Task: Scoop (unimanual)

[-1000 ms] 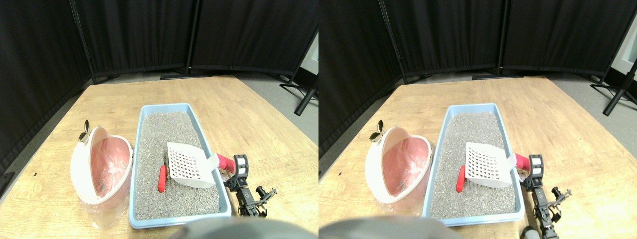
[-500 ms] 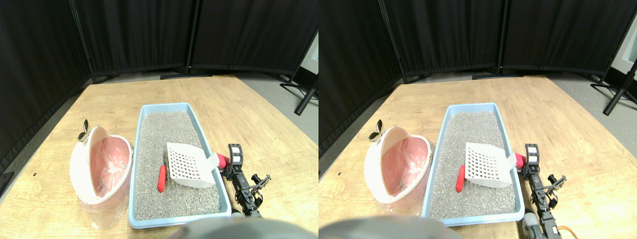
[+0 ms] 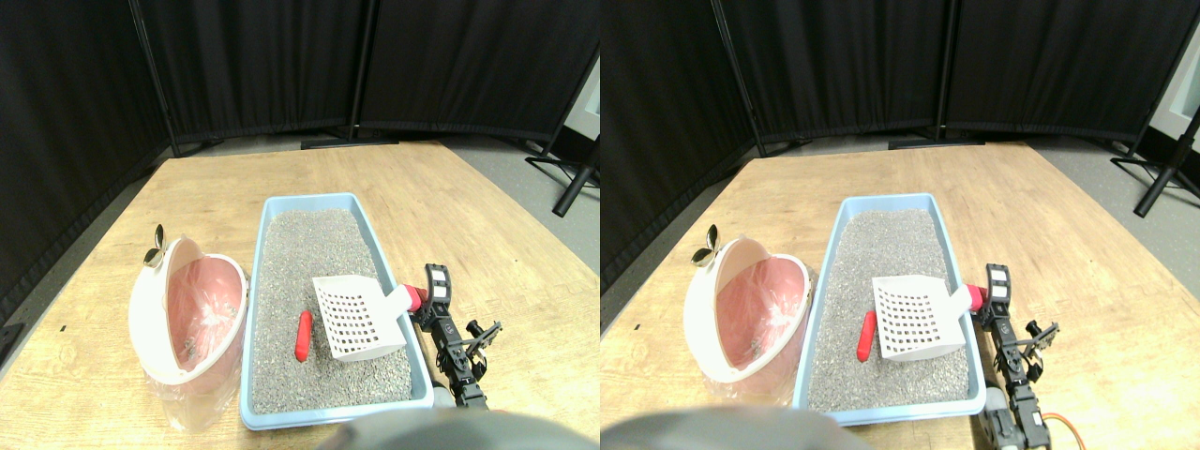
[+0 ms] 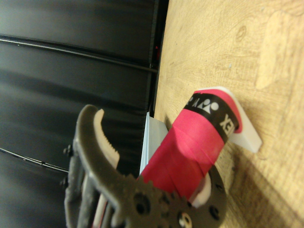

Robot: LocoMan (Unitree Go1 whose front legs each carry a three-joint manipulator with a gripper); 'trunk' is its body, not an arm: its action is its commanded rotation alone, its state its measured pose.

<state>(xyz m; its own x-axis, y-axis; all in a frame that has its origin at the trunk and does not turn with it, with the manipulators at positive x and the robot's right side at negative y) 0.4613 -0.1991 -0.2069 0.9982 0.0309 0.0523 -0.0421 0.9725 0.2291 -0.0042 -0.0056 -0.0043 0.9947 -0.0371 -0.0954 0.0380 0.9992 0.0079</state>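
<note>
A white slotted scoop (image 3: 356, 317) lies tilted over the grey litter in the light blue litter box (image 3: 323, 200). Its red wrapped handle (image 3: 418, 297) sticks out over the box's right rim. My right gripper (image 3: 429, 302) sits at that rim, shut on the handle. In the wrist view the red handle (image 4: 190, 147) fills the space between the dark jaws, with the box's edge (image 4: 153, 137) behind it. A small red piece (image 3: 303, 336) lies on the litter just left of the scoop's head.
A pink and white bin (image 3: 187, 314) lined with a clear bag stands left of the box, touching it. All of it rests on a wooden table (image 3: 450, 206). Black curtains close the back, and a stand's legs (image 3: 562, 183) are at far right.
My gripper has shifted left and a little farther away, up to the box's rim. The scoop turned with it, its head now swung toward me and dipped at the litter.
</note>
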